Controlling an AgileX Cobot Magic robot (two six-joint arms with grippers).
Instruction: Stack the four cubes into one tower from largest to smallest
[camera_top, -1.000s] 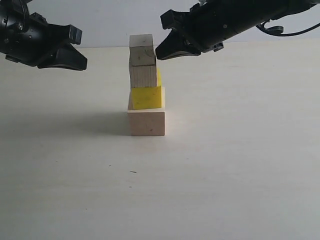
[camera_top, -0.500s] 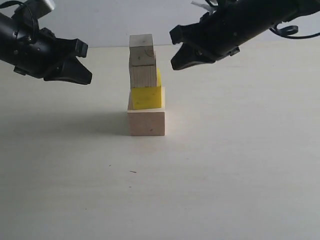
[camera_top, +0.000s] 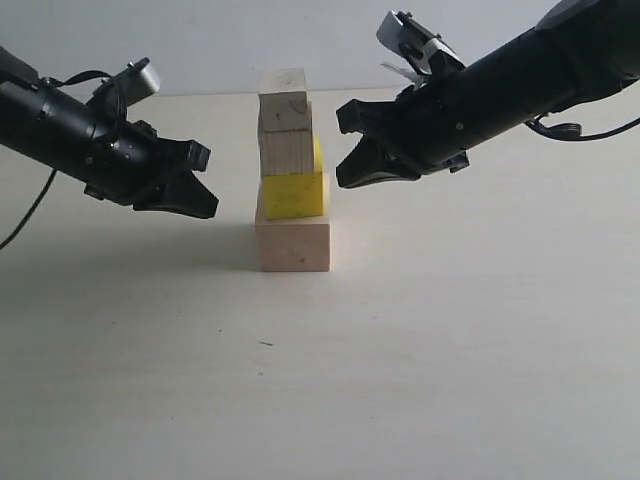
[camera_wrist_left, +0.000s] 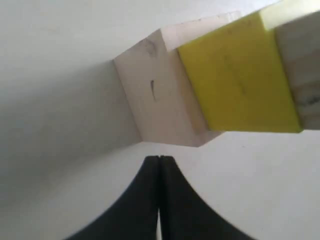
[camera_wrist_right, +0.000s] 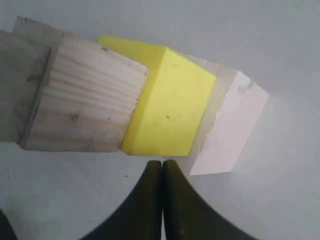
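While left gripper and right gripper hang clenched, tower, large wood base, yellow cube, medium cube, small cube

Medium wood cube shows grain; yellow cube looks matt.

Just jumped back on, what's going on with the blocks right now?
All four blocks stand in one tower on the table: big wooden block at the bottom, yellow block, medium wooden block, then the small wooden block on top. Neither arm holds anything. The left claw and right claw are both shut, one on each side of the tower, not touching it.
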